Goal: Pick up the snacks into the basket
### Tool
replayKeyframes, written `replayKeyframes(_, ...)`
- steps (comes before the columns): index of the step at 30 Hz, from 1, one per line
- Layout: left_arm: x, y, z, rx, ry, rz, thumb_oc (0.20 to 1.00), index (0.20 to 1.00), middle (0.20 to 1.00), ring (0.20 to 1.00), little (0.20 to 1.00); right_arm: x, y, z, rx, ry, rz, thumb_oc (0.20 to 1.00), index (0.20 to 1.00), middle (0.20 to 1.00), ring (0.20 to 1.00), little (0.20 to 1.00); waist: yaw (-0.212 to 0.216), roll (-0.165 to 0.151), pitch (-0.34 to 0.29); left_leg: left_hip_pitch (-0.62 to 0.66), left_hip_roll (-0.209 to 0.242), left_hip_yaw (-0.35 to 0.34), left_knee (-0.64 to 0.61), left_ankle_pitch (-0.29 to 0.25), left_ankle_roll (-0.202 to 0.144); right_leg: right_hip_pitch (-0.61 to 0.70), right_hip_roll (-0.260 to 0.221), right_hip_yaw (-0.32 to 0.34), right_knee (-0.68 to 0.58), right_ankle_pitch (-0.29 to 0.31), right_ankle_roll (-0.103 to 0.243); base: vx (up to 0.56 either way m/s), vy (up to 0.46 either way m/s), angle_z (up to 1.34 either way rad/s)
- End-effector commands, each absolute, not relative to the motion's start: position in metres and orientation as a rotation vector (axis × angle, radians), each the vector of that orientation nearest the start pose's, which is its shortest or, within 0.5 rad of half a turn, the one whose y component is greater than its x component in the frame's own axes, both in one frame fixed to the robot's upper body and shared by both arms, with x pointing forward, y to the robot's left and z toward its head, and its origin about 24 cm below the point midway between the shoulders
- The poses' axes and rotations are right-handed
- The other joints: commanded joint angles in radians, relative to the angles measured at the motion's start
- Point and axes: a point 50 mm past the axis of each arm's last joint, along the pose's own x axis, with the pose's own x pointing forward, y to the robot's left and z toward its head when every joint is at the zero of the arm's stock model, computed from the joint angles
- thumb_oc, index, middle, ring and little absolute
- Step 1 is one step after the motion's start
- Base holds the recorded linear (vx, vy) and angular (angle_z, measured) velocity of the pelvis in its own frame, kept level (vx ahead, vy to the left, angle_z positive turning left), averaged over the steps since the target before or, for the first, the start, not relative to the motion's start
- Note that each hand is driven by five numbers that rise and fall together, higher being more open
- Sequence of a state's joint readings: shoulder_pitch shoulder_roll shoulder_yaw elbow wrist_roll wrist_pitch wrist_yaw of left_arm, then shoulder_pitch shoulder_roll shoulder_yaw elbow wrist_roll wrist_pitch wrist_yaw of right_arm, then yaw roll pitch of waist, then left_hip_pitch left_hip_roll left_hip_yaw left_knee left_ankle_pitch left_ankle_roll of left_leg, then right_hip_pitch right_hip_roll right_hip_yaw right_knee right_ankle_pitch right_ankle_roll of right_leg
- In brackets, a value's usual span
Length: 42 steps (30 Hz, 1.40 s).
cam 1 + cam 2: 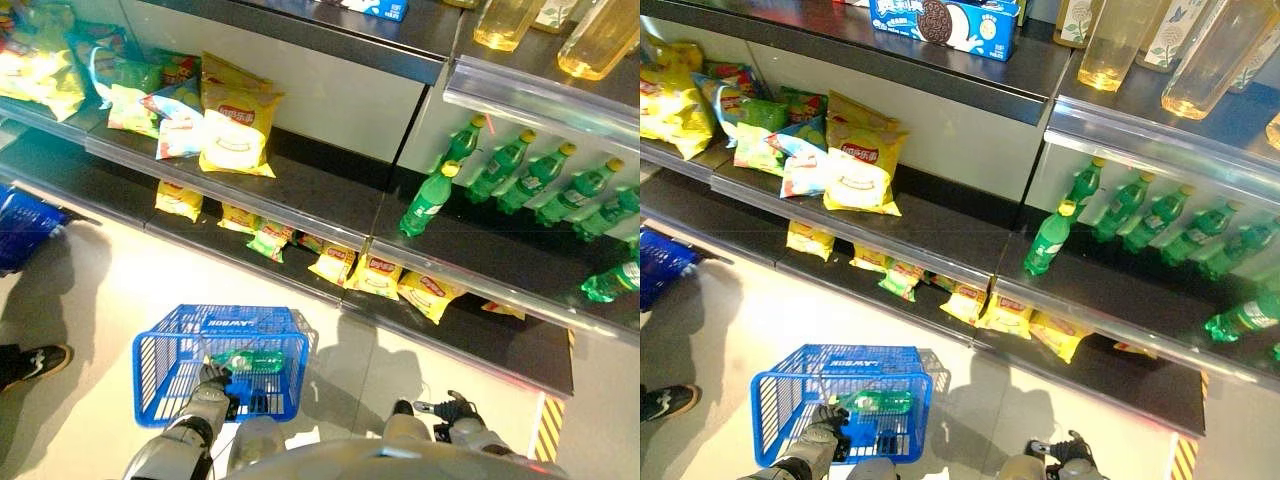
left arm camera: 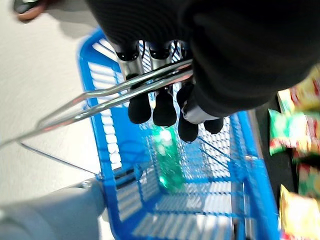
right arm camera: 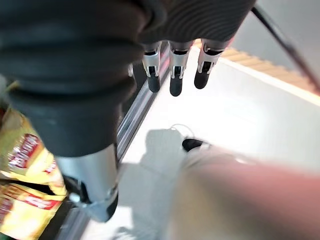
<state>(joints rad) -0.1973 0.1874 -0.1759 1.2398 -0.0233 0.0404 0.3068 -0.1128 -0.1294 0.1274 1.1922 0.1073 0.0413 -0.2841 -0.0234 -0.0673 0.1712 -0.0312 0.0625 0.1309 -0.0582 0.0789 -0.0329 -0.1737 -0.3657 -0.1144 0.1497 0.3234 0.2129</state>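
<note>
**Snacks lie ahead and up-left of the free right robot hand**

We see the left robot hand [image 2: 165,107] curled round the wire handle [image 2: 115,95] of the blue basket [image 1: 165,360], which hangs low before the robot; a green bottle [image 1: 247,361] lies inside. The right robot hand [image 3: 175,75] hangs empty, fingers relaxed, beside the bottom shelf [image 1: 470,335]. Yellow snack bags [image 1: 375,275] lie flat along that shelf's front edge, ahead and leftward of the right robot hand. We judge the right arm nearer and free to reach.
</note>
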Motion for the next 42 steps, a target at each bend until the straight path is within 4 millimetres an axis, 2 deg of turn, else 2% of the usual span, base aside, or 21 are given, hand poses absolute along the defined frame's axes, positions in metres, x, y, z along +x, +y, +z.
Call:
replayKeyframes(1,0.159,0.239,-0.138,0.658,1.045,0.172,0.200,0.200,0.200,0.200,0.200,0.155,-0.207,-0.146,-0.262,1.046,-0.270,1.000,1.000,1.000,1.000,1.000,0.005,0.039,0.008,-0.005,-0.019,-0.002,-0.028,-0.015,-0.023,0.030,0.227,0.008,-0.050,-0.211,-0.051,-0.10,0.519,-0.05)
replayKeyframes(2,0.159,0.239,-0.138,0.658,1.045,0.172,0.200,0.200,0.200,0.200,0.200,0.155,-0.207,-0.146,-0.262,1.046,-0.270,1.000,1.000,1.000,1.000,1.000,0.005,0.039,0.008,-0.005,-0.019,-0.002,-0.028,-0.015,-0.023,0.030,0.227,0.008,-0.050,-0.210,-0.052,-0.08,0.353,-0.13)
replayKeyframes(3,0.155,0.237,-0.140,0.654,1.061,0.157,0.200,0.200,0.200,0.200,0.200,0.143,-0.206,-0.151,-0.261,1.084,-0.259,1.000,1.000,1.000,1.000,1.000,0.007,0.040,-0.010,-0.006,-0.048,0.023,-0.029,-0.016,-0.014,0.074,0.288,-0.015,-0.027,-0.278,-0.077,-0.07,0.357,-0.09)
replayKeyframes(6,0.154,0.224,-0.143,0.633,1.056,0.109,0.200,0.200,0.200,0.200,0.200,0.136,-0.207,-0.154,-0.311,1.124,-0.220,1.000,1.000,1.000,1.000,1.000,0.000,0.049,-0.025,0.013,-0.093,0.023,-0.029,-0.012,0.009,0.095,0.403,0.054,0.011,-0.339,-0.115,-0.04,0.334,-0.27)
replayKeyframes(9,0.150,0.215,-0.146,0.613,1.062,0.089,0.200,0.200,0.200,0.200,0.200,0.133,-0.205,-0.156,-0.326,1.137,-0.203,1.000,1.000,1.000,1.000,1.000,0.000,0.054,-0.032,0.028,-0.111,0.022,-0.029,-0.012,0.018,0.117,0.431,0.070,0.012,-0.355,-0.137,-0.04,0.126,-0.05)
replayKeyframes(12,0.144,0.186,-0.152,0.558,1.048,0.042,0.200,0.200,0.200,0.200,0.200,0.144,-0.198,-0.152,-0.371,1.089,-0.167,1.000,1.000,1.000,1.000,1.000,0.016,0.065,-0.049,0.031,-0.121,0.032,-0.025,-0.014,0.026,0.172,0.417,0.068,-0.079,-0.345,-0.135,-0.03,0.030,-0.18)
replayKeyframes(16,0.149,0.168,-0.148,0.541,0.980,-0.001,0.200,0.200,0.200,0.200,0.200,0.167,-0.194,-0.140,-0.412,0.965,-0.115,1.000,1.000,1.000,1.000,1.000,0.033,0.070,-0.029,-0.009,-0.133,0.036,0.058,-0.037,0.034,0.186,0.397,0.082,-0.148,-0.310,-0.133,-0.08,0.018,-0.20)
replayKeyframes(20,0.156,0.158,-0.143,0.608,0.908,-0.076,0.200,0.200,0.200,0.200,0.200,0.176,-0.196,-0.133,-0.473,0.902,-0.074,1.000,1.000,1.000,1.000,1.000,0.051,0.058,-0.001,-0.067,-0.174,-0.063,0.140,-0.063,0.024,0.175,0.375,0.088,-0.160,-0.289,-0.132,-0.14,0.065,-0.11)
replayKeyframes(22,0.159,0.161,-0.139,0.602,0.887,-0.039,0.200,0.200,0.200,0.200,0.200,0.184,-0.196,-0.124,-0.455,0.833,-0.088,1.000,1.000,1.000,1.000,1.000,0.030,0.039,-0.004,-0.049,-0.042,-0.025,0.111,-0.055,-0.007,0.140,0.304,0.080,-0.149,-0.268,-0.100,-0.09,0.200,-0.02)
replayKeyframes(23,0.159,0.161,-0.140,0.602,0.889,-0.040,0.200,0.200,0.200,0.200,0.200,0.183,-0.196,-0.125,-0.455,0.835,-0.088,1.000,1.000,1.000,1.000,1.000,0.030,0.040,-0.004,-0.046,-0.041,-0.025,0.110,-0.057,-0.008,0.142,0.305,0.079,-0.147,-0.271,-0.100,-0.06,0.225,0.27)
replayKeyframes(24,0.157,0.164,-0.140,0.615,0.897,-0.021,0.200,0.200,0.200,0.200,0.200,0.191,-0.197,-0.116,-0.432,0.779,-0.097,1.000,1.000,1.000,1.000,1.000,0.032,0.029,-0.015,-0.039,0.040,-0.051,0.085,-0.027,-0.028,0.125,0.279,0.082,-0.153,-0.272,-0.088,-0.03,0.223,0.36)
replayKeyframes(26,0.156,0.163,-0.141,0.620,0.899,-0.016,0.200,0.200,0.200,0.200,0.200,0.198,-0.196,-0.108,-0.429,0.728,-0.091,1.000,1.000,1.000,1.000,1.000,0.028,0.028,-0.018,-0.034,0.079,-0.065,0.066,-0.005,-0.040,0.119,0.268,0.075,-0.153,-0.273,-0.083,-0.03,0.207,0.06)
replayKeyframes(28,0.156,0.160,-0.139,0.607,0.892,0.014,0.200,0.200,0.200,0.200,0.200,0.209,-0.196,-0.085,-0.381,0.587,-0.088,1.000,1.000,1.000,1.000,1.000,0.010,0.030,-0.016,-0.013,0.172,-0.022,0.004,0.052,-0.080,0.113,0.235,0.045,-0.165,-0.267,-0.055,-0.05,0.370,-0.02)
replayKeyframes(30,0.156,0.159,-0.139,0.602,0.886,0.041,0.200,0.200,0.200,0.200,0.200,0.219,-0.195,-0.068,-0.345,0.493,-0.096,1.000,1.000,1.000,1.000,1.000,0.010,0.018,-0.002,-0.024,0.219,-0.037,0.010,0.063,-0.108,0.106,0.198,0.049,-0.170,-0.257,-0.035,-0.05,0.355,0.29)
replayKeyframes(33,0.158,0.154,-0.139,0.609,0.886,0.029,0.200,0.200,0.200,0.200,0.200,0.224,-0.193,-0.054,-0.303,0.429,-0.093,1.000,1.000,1.000,1.000,1.000,0.002,0.017,0.003,-0.030,0.219,-0.033,0.038,0.041,-0.121,0.118,0.163,0.034,-0.169,-0.248,-0.010,0.02,0.353,0.36)
replayKeyframes(34,0.155,0.152,-0.142,0.643,0.900,0.000,0.200,0.200,0.200,0.200,0.200,0.221,-0.193,-0.045,-0.263,0.380,-0.096,1.000,1.000,1.000,1.000,1.000,-0.006,0.006,-0.009,-0.030,0.182,-0.012,0.045,0.006,-0.116,0.135,0.106,0.014,-0.169,-0.223,0.020,0.08,0.405,0.31)
replayKeyframes(35,0.155,0.152,-0.142,0.643,0.901,-0.001,0.200,0.200,0.200,0.200,0.200,0.221,-0.193,-0.045,-0.263,0.381,-0.096,1.000,1.000,1.000,1.000,1.000,-0.007,0.004,-0.009,-0.031,0.178,-0.013,0.047,0.005,-0.115,0.136,0.102,0.013,-0.169,-0.224,0.022,0.11,0.553,0.32)
replayKeyframes(36,0.163,0.153,-0.140,0.689,0.887,-0.021,0.200,0.200,0.200,0.200,0.200,0.225,-0.187,-0.032,-0.238,0.318,-0.094,1.000,1.000,1.000,1.000,1.000,-0.011,-0.027,-0.007,-0.032,0.122,-0.013,0.037,-0.024,-0.091,0.109,0.038,0.029,-0.129,-0.137,0.036,0.03,0.399,0.33)
replayKeyframes(39,0.169,0.163,-0.137,0.709,0.893,0.041,0.200,0.200,0.200,0.200,0.200,0.237,-0.172,-0.012,-0.201,0.218,-0.058,1.000,1.000,1.000,1.000,1.000,-0.015,-0.036,0.023,-0.008,0.078,0.042,0.014,-0.046,-0.065,0.039,0.009,-0.001,-0.089,-0.057,0.019,0.00,0.405,0.05)
replayKeyframes(41,0.168,0.165,-0.138,0.709,0.906,0.053,0.200,0.200,0.200,0.200,0.200,0.238,-0.170,-0.008,-0.209,0.195,-0.047,1.000,1.000,1.000,1.000,1.000,-0.011,-0.030,0.029,-0.002,0.071,0.056,0.009,-0.045,-0.059,0.038,0.019,-0.039,-0.071,-0.080,0.010,0.00,0.375,-0.49)
replayKeyframes(42,0.165,0.168,-0.140,0.714,0.925,0.055,0.200,0.200,0.200,0.200,0.200,0.238,-0.170,-0.002,-0.205,0.168,-0.040,1.000,1.000,1.000,1.000,1.000,-0.015,-0.027,0.026,-0.003,0.054,0.064,0.002,-0.043,-0.050,0.045,0.063,-0.030,-0.042,-0.126,-0.007,0.11,0.471,-0.59)
